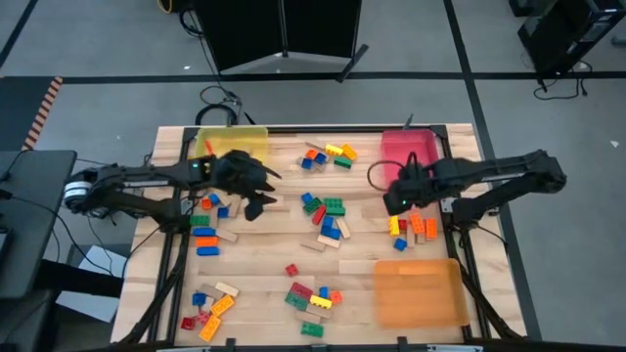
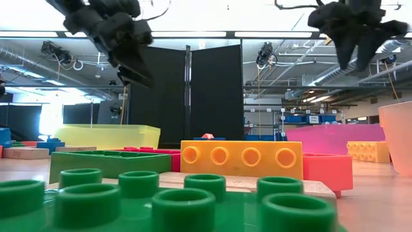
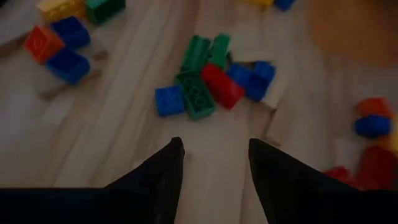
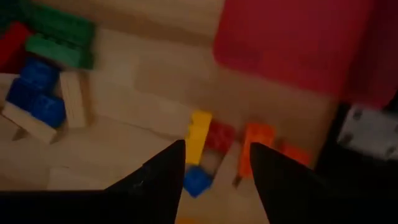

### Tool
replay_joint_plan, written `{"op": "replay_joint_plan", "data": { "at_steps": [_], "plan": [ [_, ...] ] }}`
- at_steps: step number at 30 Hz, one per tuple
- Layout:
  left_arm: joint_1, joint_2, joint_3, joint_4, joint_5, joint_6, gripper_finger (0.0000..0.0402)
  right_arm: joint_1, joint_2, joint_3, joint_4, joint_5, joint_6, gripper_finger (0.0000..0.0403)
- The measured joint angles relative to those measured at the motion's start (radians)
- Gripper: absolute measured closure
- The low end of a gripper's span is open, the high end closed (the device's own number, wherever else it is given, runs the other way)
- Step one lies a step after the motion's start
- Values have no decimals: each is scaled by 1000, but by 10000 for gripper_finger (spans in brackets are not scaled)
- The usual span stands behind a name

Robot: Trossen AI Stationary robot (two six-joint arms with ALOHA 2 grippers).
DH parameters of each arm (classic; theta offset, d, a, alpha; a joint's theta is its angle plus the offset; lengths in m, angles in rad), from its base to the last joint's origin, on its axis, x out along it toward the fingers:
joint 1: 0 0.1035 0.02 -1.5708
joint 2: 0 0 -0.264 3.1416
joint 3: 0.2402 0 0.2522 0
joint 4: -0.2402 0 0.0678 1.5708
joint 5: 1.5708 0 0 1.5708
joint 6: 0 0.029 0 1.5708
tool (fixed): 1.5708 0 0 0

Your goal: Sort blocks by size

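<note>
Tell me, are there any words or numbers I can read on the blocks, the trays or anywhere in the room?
None can be read.
White sign on the blue shelving far back in the room: it has marks, but too small to read.
Studded plastic bricks, such as the orange four-stud brick and the green brick in front: no readable lettering.
Translucent yellow tray and pink-red tray: no labels show.

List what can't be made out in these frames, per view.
- Low view: a big green brick close to the lens hides most of the table; the orange tray is cut off by the edge.
- High view: the left gripper covers whatever lies beneath it; stud counts are too small to read.
- Right wrist view: the red tray is blurred and cut off, contents unclear.
- Left wrist view: blocks at the edges are cut off.
</note>
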Motion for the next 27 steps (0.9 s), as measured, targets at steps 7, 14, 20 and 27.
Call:
{"op": "replay_joint_plan", "data": {
  "at_steps": [7, 14, 20, 27],
  "plan": [
    [51, -141, -69, 9, 40, -6, 213, 111, -30, -129, 118, -81, 256, 219],
    [51, -148, -69, 23, 40, -30, 213, 125, 15, -270, 331, -76, 300, 195],
    [51, -147, -69, 13, 39, -29, 213, 125, 77, -334, 420, -76, 320, 161],
    [51, -147, -69, 13, 37, -27, 213, 108, 181, -345, 457, -74, 319, 148]
  ]
}}
